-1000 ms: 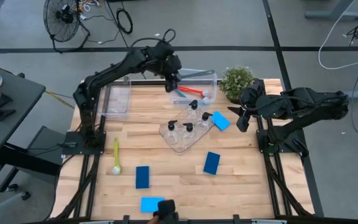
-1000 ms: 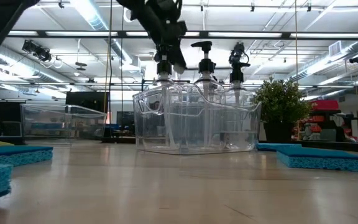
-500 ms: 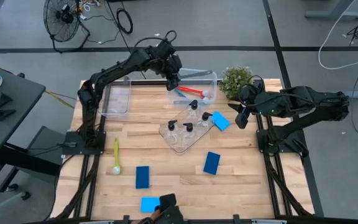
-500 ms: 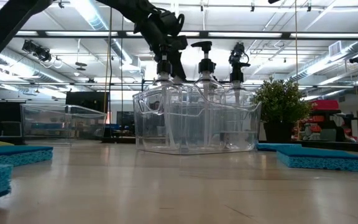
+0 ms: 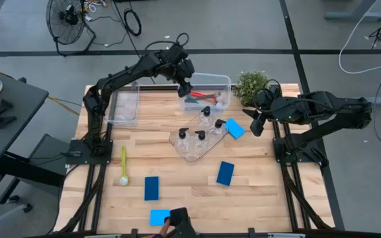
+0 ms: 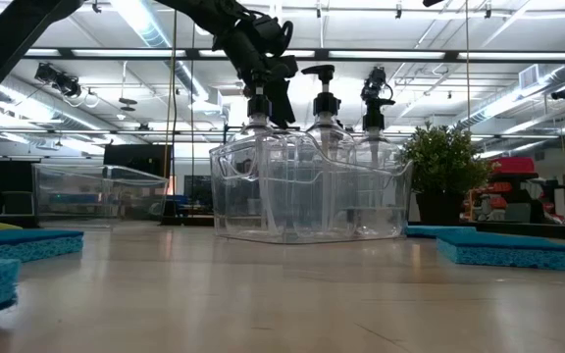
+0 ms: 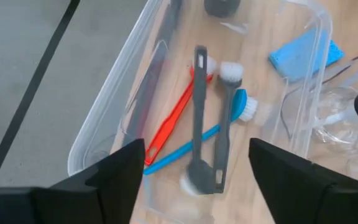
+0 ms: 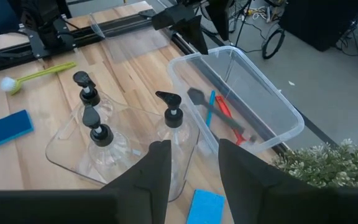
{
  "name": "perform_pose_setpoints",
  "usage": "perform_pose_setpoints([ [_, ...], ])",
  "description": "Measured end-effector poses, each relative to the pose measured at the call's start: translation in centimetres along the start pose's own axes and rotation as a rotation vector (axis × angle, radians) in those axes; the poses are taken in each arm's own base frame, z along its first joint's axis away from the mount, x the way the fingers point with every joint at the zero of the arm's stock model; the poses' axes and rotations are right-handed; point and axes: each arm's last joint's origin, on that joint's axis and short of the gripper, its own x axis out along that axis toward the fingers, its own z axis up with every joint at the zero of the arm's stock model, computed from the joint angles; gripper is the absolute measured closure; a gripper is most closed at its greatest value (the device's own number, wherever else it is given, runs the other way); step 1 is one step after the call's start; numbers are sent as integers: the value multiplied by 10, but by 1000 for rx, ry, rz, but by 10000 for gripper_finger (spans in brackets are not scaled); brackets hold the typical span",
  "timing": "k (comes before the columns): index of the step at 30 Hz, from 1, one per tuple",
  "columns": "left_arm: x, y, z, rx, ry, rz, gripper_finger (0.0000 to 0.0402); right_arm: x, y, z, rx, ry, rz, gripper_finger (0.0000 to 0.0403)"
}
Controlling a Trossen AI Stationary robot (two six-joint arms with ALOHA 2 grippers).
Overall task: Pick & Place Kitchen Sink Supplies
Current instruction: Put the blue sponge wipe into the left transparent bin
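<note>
No readable labels or writing anywhere. Left claw (image 5: 185, 84) spread wide, empty, hovering over the clear bin (image 5: 224, 81) at bench (image 5: 177, 175) rear, arm stretched out from the left edge. In the bin: red brush (image 7: 174, 120), blue brush (image 7: 229, 118), two grey brushes (image 7: 199, 118) side by side. Right claw (image 5: 254, 123) partly open, holding nothing, arm parked by the plant (image 5: 251, 84). Four pump bottles (image 5: 200, 138) on the clear tray (image 5: 186, 151) mid-bench. Yellow-green brush (image 5: 124, 165) near left edge. Blue sponges (image 5: 225, 173) lie apart on the bench front & right.
</note>
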Motion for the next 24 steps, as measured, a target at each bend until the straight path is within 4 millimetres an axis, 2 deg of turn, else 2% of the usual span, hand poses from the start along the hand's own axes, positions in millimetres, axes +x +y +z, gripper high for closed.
perform_pose_setpoints([
  [5,-5,-9,1,13,14,-11,81,0,0,0,0,1,2,266],
  [10,-32,-25,5,38,24,11,83,0,0,0,-16,2,5,266],
  [14,-62,-42,9,21,-4,-4,89,0,0,0,-26,4,11,266],
  [19,-97,-71,8,11,-1,-83,92,2,4,1,-28,19,73,266],
  [24,-116,-106,3,43,51,-162,92,11,12,-2,-54,78,149,266],
])
